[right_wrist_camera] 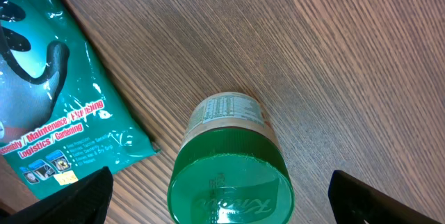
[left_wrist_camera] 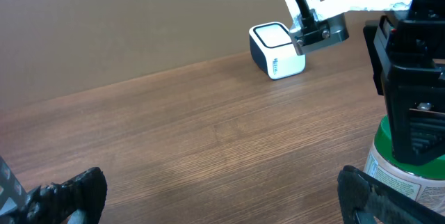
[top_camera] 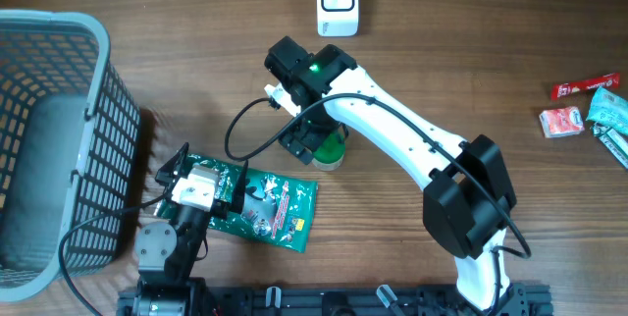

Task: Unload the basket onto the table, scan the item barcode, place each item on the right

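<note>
The item, a jar with a green lid (top_camera: 336, 149) (right_wrist_camera: 229, 179) (left_wrist_camera: 403, 168), stands upright on the wooden table. My right gripper (top_camera: 312, 142) (right_wrist_camera: 226, 206) hangs open just above it. Its fingers flank the lid on both sides and stay clear of it. A printed label (right_wrist_camera: 229, 111) shows on the jar's side; no barcode can be made out. The white scanner (top_camera: 337, 2) (left_wrist_camera: 277, 50) stands at the far middle of the table. My left gripper (top_camera: 211, 174) (left_wrist_camera: 222, 200) is open and holds nothing, low over the table at the front left.
A green foil packet (top_camera: 280, 208) (right_wrist_camera: 55, 106) lies under and beside the left arm. A grey wire basket (top_camera: 98, 36) stands at the left edge. Small snack packets (top_camera: 564, 120) and a red stick pack (top_camera: 584, 85) lie at the far right.
</note>
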You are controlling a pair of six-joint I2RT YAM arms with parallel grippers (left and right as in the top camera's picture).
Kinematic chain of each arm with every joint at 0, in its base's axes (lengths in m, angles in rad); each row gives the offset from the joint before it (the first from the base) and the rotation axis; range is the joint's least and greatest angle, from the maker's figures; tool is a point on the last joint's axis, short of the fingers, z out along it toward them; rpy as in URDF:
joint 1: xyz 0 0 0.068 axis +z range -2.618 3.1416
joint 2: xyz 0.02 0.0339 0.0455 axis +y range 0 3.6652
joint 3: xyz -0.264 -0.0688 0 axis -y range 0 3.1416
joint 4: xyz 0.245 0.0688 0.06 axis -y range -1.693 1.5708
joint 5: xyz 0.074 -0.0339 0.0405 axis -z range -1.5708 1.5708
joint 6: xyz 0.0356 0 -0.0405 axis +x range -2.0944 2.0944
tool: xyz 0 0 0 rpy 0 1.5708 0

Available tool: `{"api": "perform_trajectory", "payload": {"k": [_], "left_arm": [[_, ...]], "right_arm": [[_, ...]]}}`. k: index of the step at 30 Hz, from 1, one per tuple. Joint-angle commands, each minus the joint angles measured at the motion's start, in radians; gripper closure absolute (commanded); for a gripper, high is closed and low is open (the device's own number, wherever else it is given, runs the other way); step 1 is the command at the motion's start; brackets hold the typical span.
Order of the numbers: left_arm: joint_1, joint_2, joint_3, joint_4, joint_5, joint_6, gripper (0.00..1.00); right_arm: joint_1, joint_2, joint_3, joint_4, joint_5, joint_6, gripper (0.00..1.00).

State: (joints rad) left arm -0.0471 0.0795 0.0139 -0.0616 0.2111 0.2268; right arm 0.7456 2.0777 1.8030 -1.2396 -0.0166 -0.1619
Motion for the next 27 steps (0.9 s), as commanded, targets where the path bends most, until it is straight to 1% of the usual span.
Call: {"api": "perform_trajectory", "payload": {"k": [1,5,7,9,14,15,17,19,20,21,23,24,25,26,27], "left_arm": [[-0.003,-0.007,-0.004,-0.003,0.013,-0.006,0.0],[-0.003,-0.007,-0.004,-0.003,0.013,-0.006,0.0],[-0.003,-0.007,-0.004,-0.003,0.013,-0.006,0.0],[-0.003,-0.007,-0.004,-0.003,0.013,-0.006,0.0],[-0.003,-0.007,-0.003,-0.003,0.013,-0.006,0.0],[-0.003,-0.007,-0.004,-0.003,0.013,-0.006,0.0],[-0.003,-0.007,-0.004,-0.003,0.013,-0.006,0.0],[-0.003,-0.007,-0.004,-0.003,0.013,-0.006,0.0],[-0.003,-0.007,-0.004,-0.003,0.013,-0.006,0.0],[-0.003,-0.007,-0.004,-0.003,0.013,-0.006,0.0],[-0.003,-0.007,-0.003,-0.003,0.013,-0.006,0.0],[-0.003,-0.007,-0.004,-0.003,0.013,-0.006,0.0],[-0.003,-0.007,-0.004,-0.003,0.013,-0.006,0.0],[-0.003,-0.007,-0.003,-0.003,0.013,-0.006,0.0],[-0.003,-0.007,-0.004,-0.003,0.013,-0.006,0.0]], "right_arm": [[0.0,0.014,-0.027,0.01,0.02,0.017,0.0],[-0.018,0.013,-0.143,0.143,0.027,0.123,0.0],[-0.031,0.014,-0.147,0.162,0.082,0.262,0.0],[-0.033,0.014,-0.153,0.162,0.091,0.323,0.0],[-0.034,0.014,-0.311,0.233,0.075,0.299,0.01],[-0.033,0.014,-0.314,0.233,0.049,0.269,0.0],[-0.033,0.014,-0.315,0.246,0.012,0.267,0.01],[-0.033,0.014,-0.325,0.278,0.013,0.266,0.06],[-0.033,0.014,-0.325,0.287,0.012,0.239,0.11],[-0.033,0.014,-0.325,0.294,0.019,0.231,0.13],[-0.034,0.014,-0.325,0.3,0.019,0.206,0.13],[-0.034,0.014,-0.325,0.302,0.019,0.188,0.17],[-0.034,0.014,-0.325,0.301,0.014,0.194,0.17],[-0.034,0.013,-0.325,0.298,0.016,0.232,0.19],[-0.037,0.013,-0.325,0.294,0.016,0.311,0.2]]}}
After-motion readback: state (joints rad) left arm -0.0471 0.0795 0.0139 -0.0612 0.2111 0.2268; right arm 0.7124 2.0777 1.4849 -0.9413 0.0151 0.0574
